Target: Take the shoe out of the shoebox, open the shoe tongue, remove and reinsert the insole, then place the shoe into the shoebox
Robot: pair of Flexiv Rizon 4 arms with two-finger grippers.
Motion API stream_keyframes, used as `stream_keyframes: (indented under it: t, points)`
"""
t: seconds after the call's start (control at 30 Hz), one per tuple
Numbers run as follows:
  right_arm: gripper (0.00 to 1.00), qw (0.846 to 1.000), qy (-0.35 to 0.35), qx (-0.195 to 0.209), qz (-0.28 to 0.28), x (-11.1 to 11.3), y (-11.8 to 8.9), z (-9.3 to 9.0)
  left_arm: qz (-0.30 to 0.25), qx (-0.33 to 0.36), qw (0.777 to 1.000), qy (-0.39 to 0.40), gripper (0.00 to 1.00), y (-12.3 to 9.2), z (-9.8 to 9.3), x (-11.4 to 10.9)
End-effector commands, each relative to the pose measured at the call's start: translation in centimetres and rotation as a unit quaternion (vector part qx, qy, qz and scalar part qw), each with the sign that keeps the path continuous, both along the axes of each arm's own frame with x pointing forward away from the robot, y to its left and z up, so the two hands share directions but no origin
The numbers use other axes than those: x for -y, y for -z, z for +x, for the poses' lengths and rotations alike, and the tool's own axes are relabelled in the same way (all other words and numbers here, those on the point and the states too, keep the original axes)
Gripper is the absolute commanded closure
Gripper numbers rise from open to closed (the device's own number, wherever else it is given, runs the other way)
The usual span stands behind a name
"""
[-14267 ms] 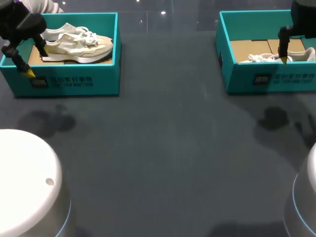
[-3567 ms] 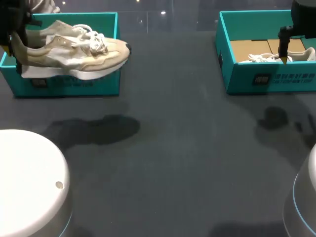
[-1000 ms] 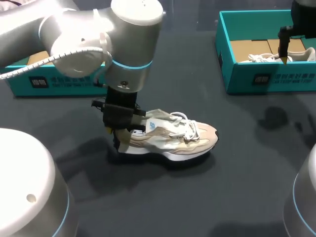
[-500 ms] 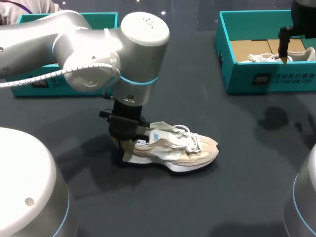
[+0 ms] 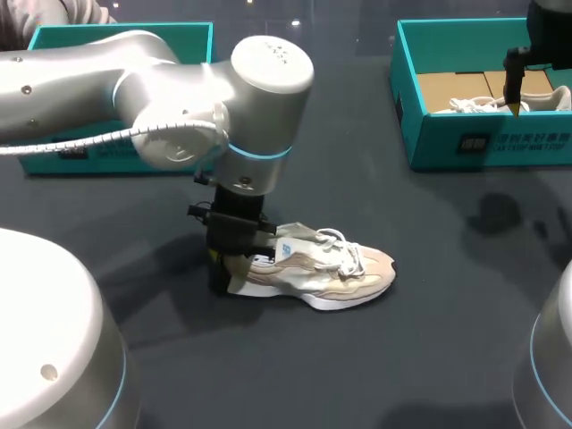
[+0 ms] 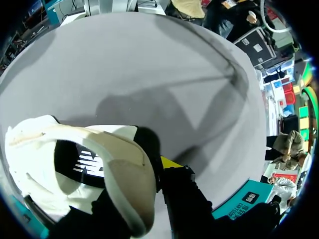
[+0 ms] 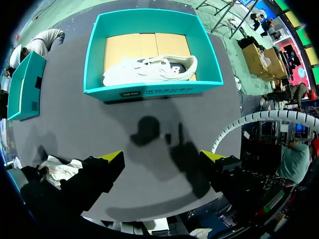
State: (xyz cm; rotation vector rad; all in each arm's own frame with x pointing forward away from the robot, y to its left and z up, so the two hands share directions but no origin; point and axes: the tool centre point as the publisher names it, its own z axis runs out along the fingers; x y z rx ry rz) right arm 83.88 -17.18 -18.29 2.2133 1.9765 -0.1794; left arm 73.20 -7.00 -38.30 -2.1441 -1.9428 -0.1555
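A beige and white shoe (image 5: 317, 268) lies on its sole on the dark table, toe pointing right. My left gripper (image 5: 229, 264) is shut on its heel; in the left wrist view the heel collar (image 6: 127, 174) sits between the fingers (image 6: 169, 163), one of them hidden behind the shoe. The teal shoebox (image 5: 134, 29) it came from stands at the back left, mostly hidden by my left arm. My right gripper (image 5: 514, 98) hangs open over the back-right shoebox (image 5: 483, 143); its tips (image 7: 162, 157) stand wide apart with nothing between them.
The right shoebox (image 7: 154, 89) holds a second white shoe (image 7: 149, 69) on brown cardboard. The left box (image 7: 27, 84) shows at the table's far side in the right wrist view. Bare dark table lies between the boxes and in front of the shoe.
My left arm has moved far to the right and down, setting the shoe on the table, still holding its heel. The right arm has not moved.
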Motion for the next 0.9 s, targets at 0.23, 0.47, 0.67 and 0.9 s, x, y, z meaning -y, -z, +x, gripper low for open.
stream_keyframes:
  t: [0.23, 0.47, 0.67, 0.9]
  points:
    - [0.0, 1.0, 0.0, 0.0, 0.0, 0.0, 0.0, 0.0, 0.001, 0.001, 1.0, 0.007, 1.0, 0.9, 0.2, 0.4]
    - [0.0, 1.0, 0.0, 0.0, 0.0, 0.0, 0.0, 0.0, -0.001, -0.002, 1.0, 0.015, 0.82, 1.1, 0.4, 0.3]
    - [0.0, 1.0, 0.0, 0.0, 0.0, 0.0, 0.0, 0.0, -0.011, 0.001, 1.0, 0.023, 0.52, 0.6, 0.2, 0.1]
    - [0.0, 1.0, 0.0, 0.0, 0.0, 0.0, 0.0, 0.0, -0.038, 0.012, 0.999, 0.023, 0.0, -1.5, -0.1, -0.1]
